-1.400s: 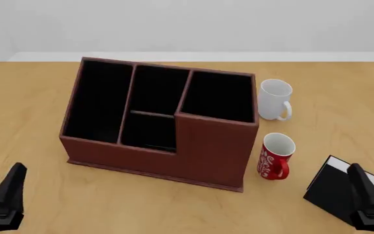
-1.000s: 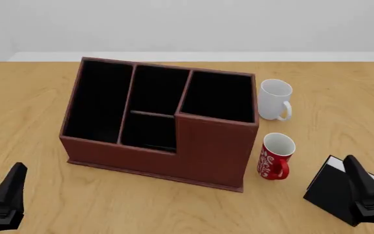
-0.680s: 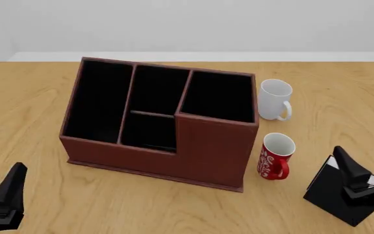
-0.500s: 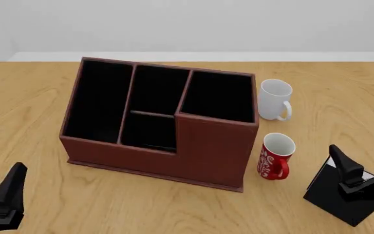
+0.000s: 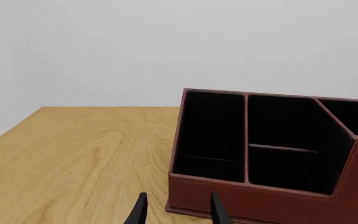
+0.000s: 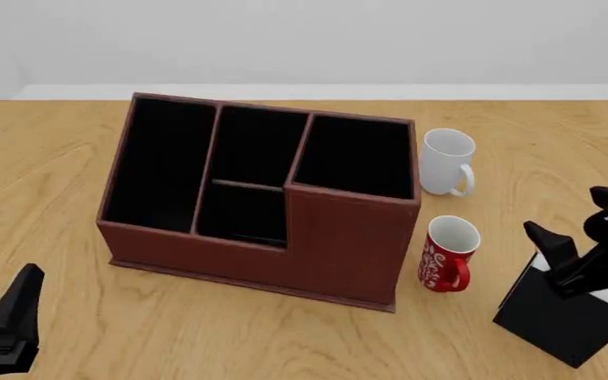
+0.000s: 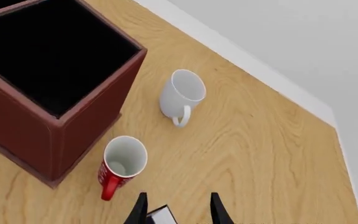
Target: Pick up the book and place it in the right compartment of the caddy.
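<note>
The black book with white page edges stands on the table at the front right, right of the red mug. Its corner shows between my right fingers in the right wrist view. My right gripper hangs open and empty just above the book's top edge, tilted down. The reddish-brown caddy stands mid-table; its right compartment is black-lined and shows nothing inside, also in the right wrist view. My left gripper is open and empty at the front left, its fingertips facing the caddy.
A red mug stands between the caddy and the book, close to both. A white mug stands behind it, beside the caddy's right wall. Both mugs show in the right wrist view, the red and the white.
</note>
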